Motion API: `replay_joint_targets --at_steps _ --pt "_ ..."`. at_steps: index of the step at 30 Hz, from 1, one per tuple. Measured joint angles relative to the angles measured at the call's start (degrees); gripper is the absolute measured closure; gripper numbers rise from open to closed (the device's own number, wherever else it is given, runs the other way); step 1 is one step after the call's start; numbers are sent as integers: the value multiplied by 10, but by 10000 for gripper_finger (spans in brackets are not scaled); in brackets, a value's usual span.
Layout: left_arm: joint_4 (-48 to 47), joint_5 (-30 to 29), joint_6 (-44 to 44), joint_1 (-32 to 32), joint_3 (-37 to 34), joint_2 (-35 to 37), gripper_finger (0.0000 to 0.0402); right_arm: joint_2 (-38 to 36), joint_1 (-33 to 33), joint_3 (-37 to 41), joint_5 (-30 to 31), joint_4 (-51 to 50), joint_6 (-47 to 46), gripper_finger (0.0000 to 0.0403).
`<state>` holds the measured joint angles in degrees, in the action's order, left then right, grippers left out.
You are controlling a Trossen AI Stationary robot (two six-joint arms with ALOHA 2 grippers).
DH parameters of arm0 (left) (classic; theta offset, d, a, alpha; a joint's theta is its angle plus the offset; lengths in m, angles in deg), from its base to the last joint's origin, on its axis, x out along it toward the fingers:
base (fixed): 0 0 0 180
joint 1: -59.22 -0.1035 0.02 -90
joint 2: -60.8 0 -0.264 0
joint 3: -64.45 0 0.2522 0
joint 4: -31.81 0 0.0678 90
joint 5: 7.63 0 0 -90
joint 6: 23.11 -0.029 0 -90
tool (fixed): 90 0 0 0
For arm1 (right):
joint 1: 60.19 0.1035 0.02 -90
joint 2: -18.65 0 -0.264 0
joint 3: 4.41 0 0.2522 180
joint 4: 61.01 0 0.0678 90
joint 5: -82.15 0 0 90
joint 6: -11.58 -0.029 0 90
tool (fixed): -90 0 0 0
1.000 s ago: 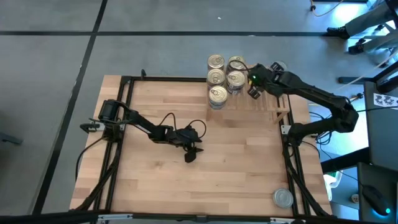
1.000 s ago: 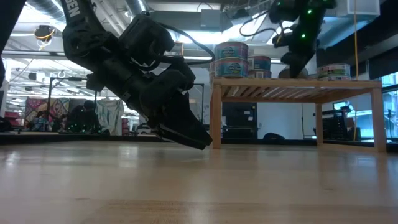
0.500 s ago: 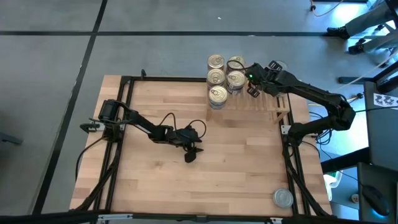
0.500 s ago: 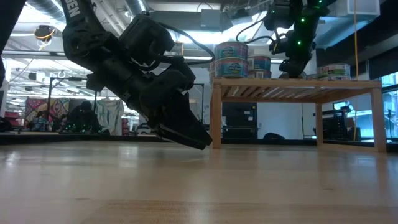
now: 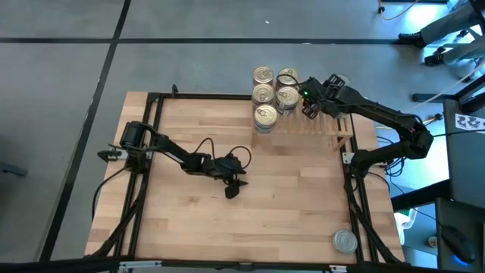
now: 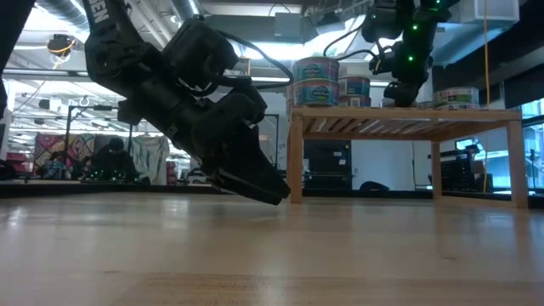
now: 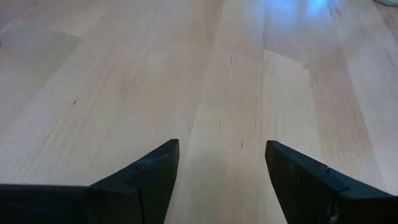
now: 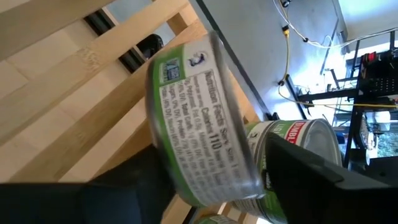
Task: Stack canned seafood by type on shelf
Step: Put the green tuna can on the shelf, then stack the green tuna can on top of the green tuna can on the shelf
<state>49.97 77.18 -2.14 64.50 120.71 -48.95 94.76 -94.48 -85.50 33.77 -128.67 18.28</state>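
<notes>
Resting low over the bare light wooden tabletop (image 5: 189,227), the left gripper (image 5: 232,189) has its dark fingers (image 7: 149,177) spread apart around nothing. Gold-topped round metal tins (image 5: 265,95) stand stacked at the left end of the small slatted wooden shelf (image 5: 330,129). Beside them, the right gripper (image 5: 307,102) straddles a green-labelled tin (image 8: 196,124) lying on the slats; whether it pinches cannot be told.

The counter (image 5: 288,197) is pale wood, smooth with a soft sheen. The shelf (image 6: 408,119) is light wooden slats, matt. The cans (image 5: 265,115) have shiny metal tops; the one between the right tool (image 8: 205,186) fingers wears a glossy paper label.
</notes>
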Motion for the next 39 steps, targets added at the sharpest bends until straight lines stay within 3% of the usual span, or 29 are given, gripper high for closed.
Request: replay_joint_targets --at_steps 5,10,16,22,29,36,39 --pt "0 0 3 1 0 0 164 0 1 0 -6 -4 -2 129" --pt "0 0 12 1 0 0 164 -1 1 0 -67 -38 0 122" --pt "0 0 12 1 0 0 164 -1 1 0 -3 -22 0 121" --pt "0 0 15 1 0 0 164 -1 1 0 -67 -37 11 121" --pt "0 1 16 1 0 0 164 -3 2 0 -28 -38 10 121" --pt "0 1 15 1 0 0 164 -29 99 -52 -77 -168 -61 139" --pt "0 1 14 1 0 0 164 -43 166 -78 -140 -241 -125 155"
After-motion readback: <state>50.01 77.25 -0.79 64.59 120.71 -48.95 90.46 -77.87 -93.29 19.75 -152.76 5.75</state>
